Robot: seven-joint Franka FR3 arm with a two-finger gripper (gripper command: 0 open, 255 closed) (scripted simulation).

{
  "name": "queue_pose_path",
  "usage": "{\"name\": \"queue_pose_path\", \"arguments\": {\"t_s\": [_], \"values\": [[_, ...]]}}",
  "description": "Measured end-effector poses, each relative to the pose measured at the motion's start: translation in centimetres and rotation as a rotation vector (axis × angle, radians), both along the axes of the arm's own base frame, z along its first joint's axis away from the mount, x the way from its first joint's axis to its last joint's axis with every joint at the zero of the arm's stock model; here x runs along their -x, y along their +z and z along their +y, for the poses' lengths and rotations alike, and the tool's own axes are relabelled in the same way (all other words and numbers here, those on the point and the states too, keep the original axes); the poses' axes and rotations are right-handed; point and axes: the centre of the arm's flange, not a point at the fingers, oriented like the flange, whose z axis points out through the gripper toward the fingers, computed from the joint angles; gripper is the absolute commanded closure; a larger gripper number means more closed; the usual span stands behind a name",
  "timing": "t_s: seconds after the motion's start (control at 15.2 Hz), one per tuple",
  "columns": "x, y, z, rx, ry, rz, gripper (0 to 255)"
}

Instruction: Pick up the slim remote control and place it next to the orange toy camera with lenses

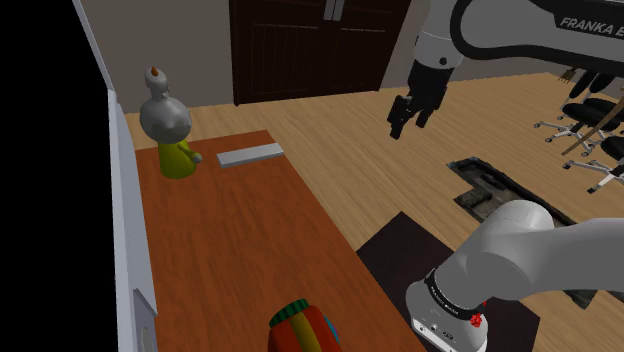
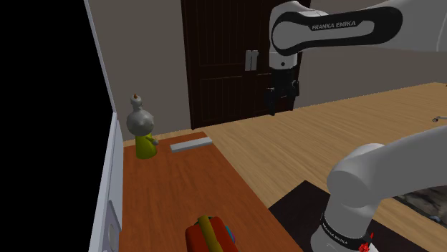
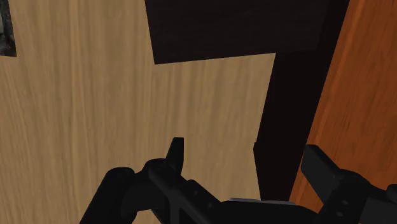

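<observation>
Starting at the near edge of the reddish-brown worktop point(image 1: 240, 250), the orange and red toy camera point(image 1: 298, 328) sits toward the side that borders the floor, partly cut by the lower border of both exterior views. Just off that side edge, the white arm point(image 1: 515, 250) rises from a dark mat point(image 1: 395, 250) on the light wood floor point(image 1: 340, 150). Across the bare middle of the worktop, well apart from the toy camera, the slim remote control point(image 1: 250, 155) lies flat. It is drawn pale grey, runs along the far edge and reaches the far corner on the floor side. Just beside it, toward the wall-side far corner, stands an upright figurine point(image 1: 168, 135) with a round grey head and a yellow-green body. The jaws hang high in the air beyond the worktop's floor-side edge, over the floor rather than the worktop and well apart from the remote control. They are released, grasping nothing. In the wrist view the two black fingers point(image 3: 177, 153) stand spread, with only the floor, the worktop's dark side and a strip of its reddish surface past them. Farther back a dark double door point(image 1: 310, 45) closes the room, and office chairs point(image 1: 590, 115) stand far off on the floor. A black area point(image 1: 40, 200) lies beyond the wall that runs along the worktop.
</observation>
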Motion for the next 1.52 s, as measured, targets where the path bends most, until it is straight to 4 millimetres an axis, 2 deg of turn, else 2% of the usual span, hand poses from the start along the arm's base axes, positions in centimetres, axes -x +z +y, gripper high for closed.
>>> {"name": "queue_pose_path", "arguments": {"t_s": [0.13,0.26,0.73,0.99,1.45,1.52], "values": [[-0.5,-0.3,-0.1,-0.002,0.016,0.001,0],[-2.1,-1.2,-0.6,-0.008,0.070,0.004,0],[-10.4,-4.6,-0.5,-0.034,0.309,0.011,0],[-14.8,-7.3,0.1,-0.049,0.448,0.016,0],[-22.4,-10.8,2.9,-0.074,0.691,0.024,0],[-23.5,-11.5,3.9,-0.078,0.726,0.024,0]]}}
